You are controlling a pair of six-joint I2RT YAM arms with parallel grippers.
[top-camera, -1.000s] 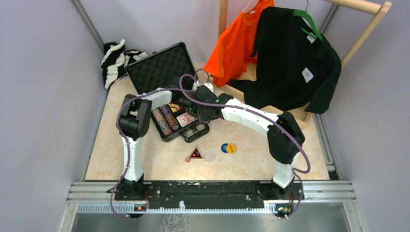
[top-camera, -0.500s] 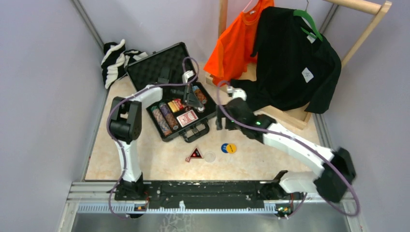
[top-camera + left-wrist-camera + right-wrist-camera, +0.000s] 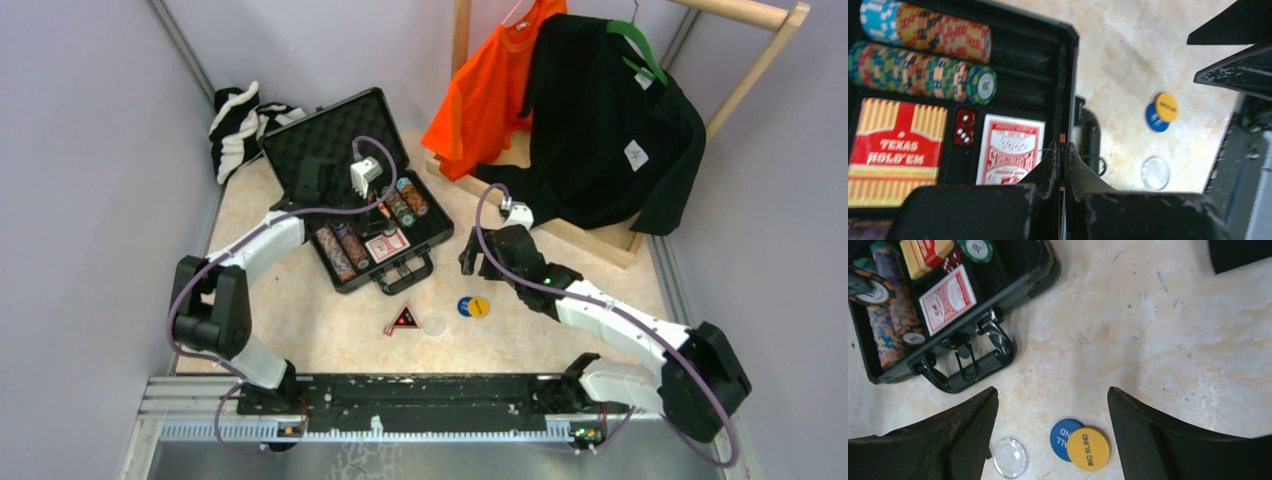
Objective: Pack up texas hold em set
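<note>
The black briefcase (image 3: 437,228) lies open, its foam lid (image 3: 335,145) leaning back. Rows of poker chips (image 3: 923,32) and a red card deck (image 3: 1010,150) sit in its base. My left gripper (image 3: 388,213) hovers over the case's right side, shut on a poker chip. On the table in front lie a yellow disc (image 3: 1089,448) overlapping a blue disc (image 3: 1062,436), a clear disc (image 3: 1009,458) and a black-red triangle (image 3: 403,319). My right gripper (image 3: 1052,395) hangs open above the discs, just right of the case handle (image 3: 983,365).
A wooden rack (image 3: 740,90) at the back right carries an orange shirt (image 3: 490,90) and a black shirt (image 3: 610,130). A striped cloth (image 3: 240,125) is bunched in the back left corner. Grey walls close in both sides.
My right gripper pulled back from the case to the right and opened above the discs. My left arm swung its elbow down and left, its shut gripper staying over the case.
</note>
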